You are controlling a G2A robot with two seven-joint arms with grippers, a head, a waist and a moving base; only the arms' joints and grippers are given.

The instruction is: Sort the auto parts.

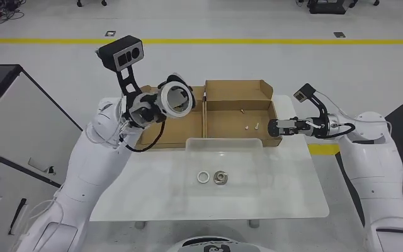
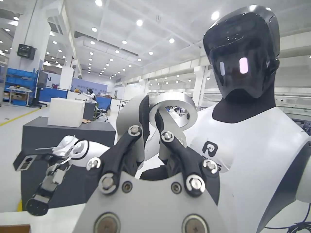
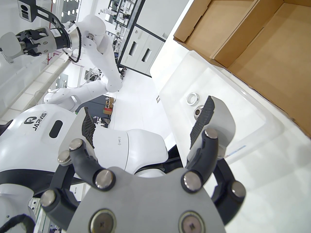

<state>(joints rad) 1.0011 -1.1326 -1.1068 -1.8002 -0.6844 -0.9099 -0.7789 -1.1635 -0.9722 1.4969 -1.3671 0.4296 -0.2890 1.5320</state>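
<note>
Holds a big silver ring (image 2: 170,99) by its rim in the left gripper (image 2: 151,116), fingers pinched tight on it, up in the air over the left brown box (image 1: 182,129). Has the right gripper (image 3: 148,112) wide open, nothing in it, just beside the right box (image 1: 239,101). In the clear tray (image 1: 223,142), side by side: a small white ring (image 1: 204,177) and a grey metal part (image 1: 220,178), maybe a nut.

Tray (image 1: 223,140) open from above; white ring (image 1: 204,177) and metal fitting (image 1: 220,177) lie just beside each other. Cardboard box (image 1: 239,94) walls and divider (image 1: 204,120) bar sideways entry. Left gripper (image 2: 151,117) with large ring (image 2: 175,100) hangs over left compartment (image 1: 182,129).
</note>
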